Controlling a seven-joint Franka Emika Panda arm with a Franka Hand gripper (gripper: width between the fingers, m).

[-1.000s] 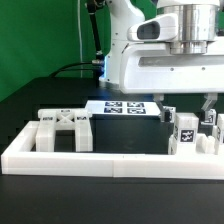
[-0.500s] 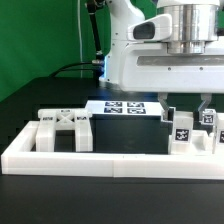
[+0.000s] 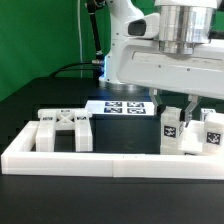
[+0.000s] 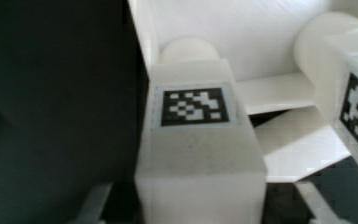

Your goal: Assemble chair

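In the exterior view you see the claw [image 3: 177, 114] closed narrowly on a small white plastic leg piece [image 3: 171, 131] with a black-and-white square tag. The piece stands upright directly under the claw. A second white tagged piece [image 3: 212, 135] stands just beside the claw, on the exterior view's right. The white X-braced frame [image 3: 62, 130] lies well apart from the claw, on the exterior view's left. In the wrist view the leg piece [image 4: 197, 110] fills the middle, and the second piece [image 4: 357, 90] is near it.
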